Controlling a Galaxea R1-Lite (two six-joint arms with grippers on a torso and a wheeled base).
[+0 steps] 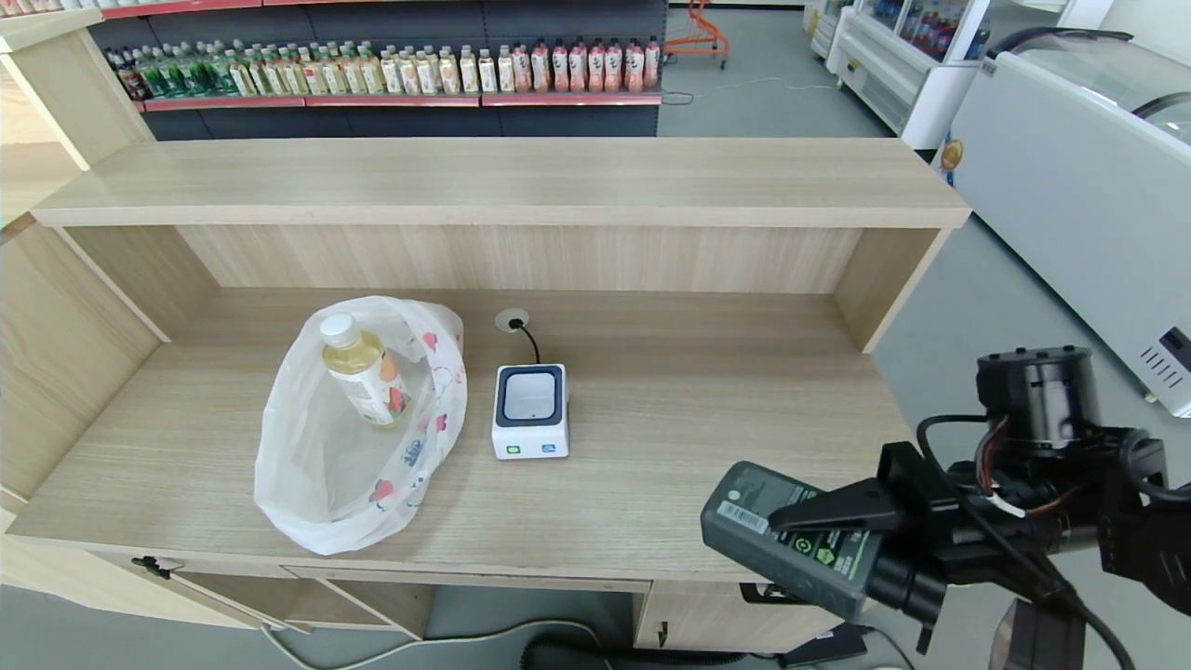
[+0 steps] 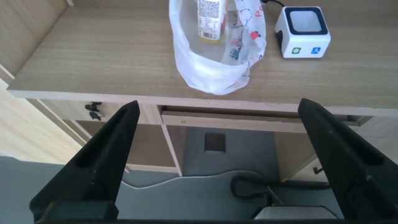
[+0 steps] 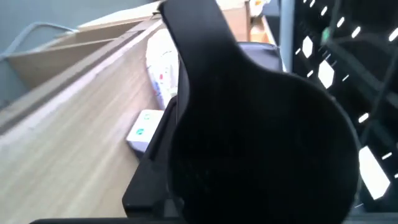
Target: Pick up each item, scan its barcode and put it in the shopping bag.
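One grey box (image 1: 732,507) in right gripper (image 1: 783,535)

The scanner (image 1: 530,409) is a small white box on the table (image 1: 670,400). Its dark-framed grey window faces up, and a black cable runs from its back.

Just to the left of the scanner lies the shopping bag (image 1: 307,484), thin white plastic with red and blue prints, its mouth gaping open. Inside it leans a clear bottle (image 1: 363,372) of pale yellow drink, tilted, with its white cap at the far end.

Right of the scanner and nearer, at the table's front edge, the right end effector (image 1: 809,530) grips a flat dark grey box (image 1: 744,507) with a white label.
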